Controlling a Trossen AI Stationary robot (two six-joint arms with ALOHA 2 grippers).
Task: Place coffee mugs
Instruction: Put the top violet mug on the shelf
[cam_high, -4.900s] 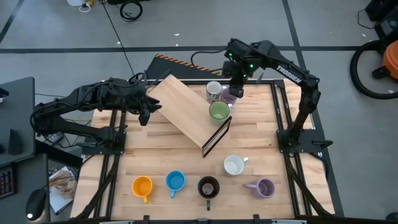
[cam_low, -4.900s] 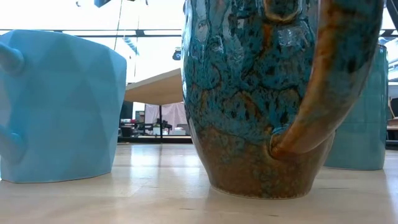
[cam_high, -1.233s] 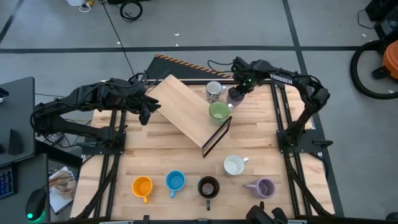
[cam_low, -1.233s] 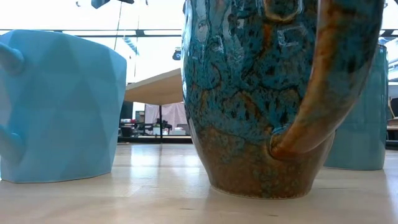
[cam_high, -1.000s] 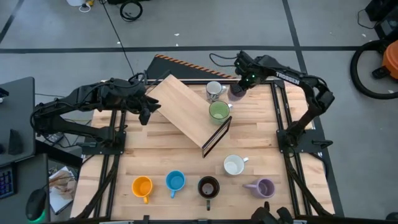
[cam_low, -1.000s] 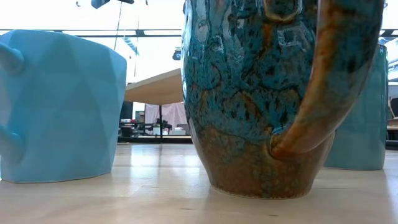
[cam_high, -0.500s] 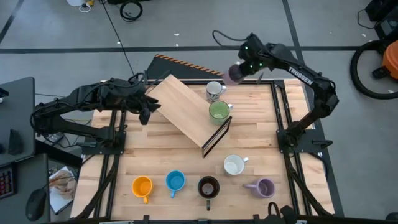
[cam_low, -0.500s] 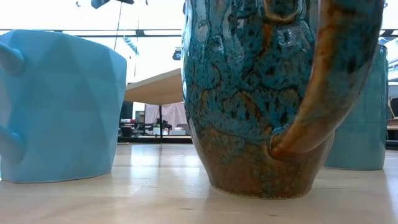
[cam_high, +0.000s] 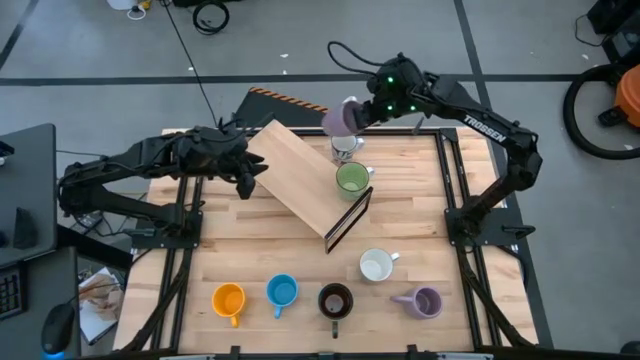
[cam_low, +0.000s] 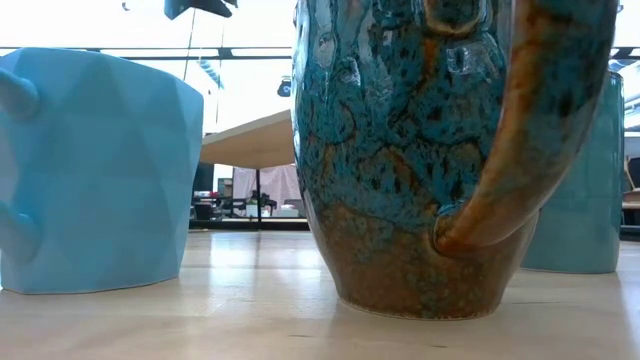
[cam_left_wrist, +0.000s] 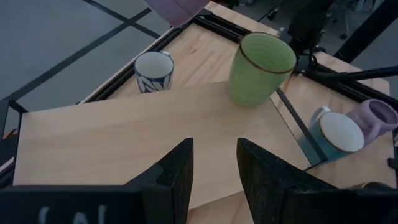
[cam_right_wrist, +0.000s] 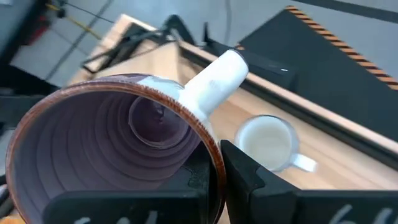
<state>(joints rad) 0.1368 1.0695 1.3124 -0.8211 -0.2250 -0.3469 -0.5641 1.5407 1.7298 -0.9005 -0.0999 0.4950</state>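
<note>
My right gripper (cam_high: 352, 115) is shut on a lavender mug (cam_high: 339, 117) and holds it high over the table's far edge, above a white patterned mug (cam_high: 343, 147) that stands on the table. A green mug (cam_high: 351, 179) stands on the raised wooden board (cam_high: 295, 175). My left gripper (cam_high: 249, 177) hangs open at the board's left end with only the board (cam_left_wrist: 112, 137) in view between its fingers. Orange (cam_high: 229, 299), light blue (cam_high: 282, 292), dark brown (cam_high: 335, 300), white (cam_high: 376, 265) and lavender (cam_high: 426, 301) mugs stand near the front edge. My right gripper pinches the lavender mug's wall at the rim (cam_right_wrist: 214, 158), just beside the handle (cam_right_wrist: 214, 81), with one finger inside the mug and one outside. The mug is lifted clear and tipped, its open mouth facing back toward the wrist.
The board slants across the table's middle on a dark frame (cam_high: 350, 218). In the low view the light blue mug (cam_low: 95, 170) and the dark glazed mug (cam_low: 420, 150) fill the foreground. Bare tabletop lies left of the board and between it and the front row.
My right gripper has lifted the lavender mug off the table's far middle part, carrying it up and toward the left, past the patterned mug, and the mug has tipped over. My left gripper has edged slightly toward the board.
</note>
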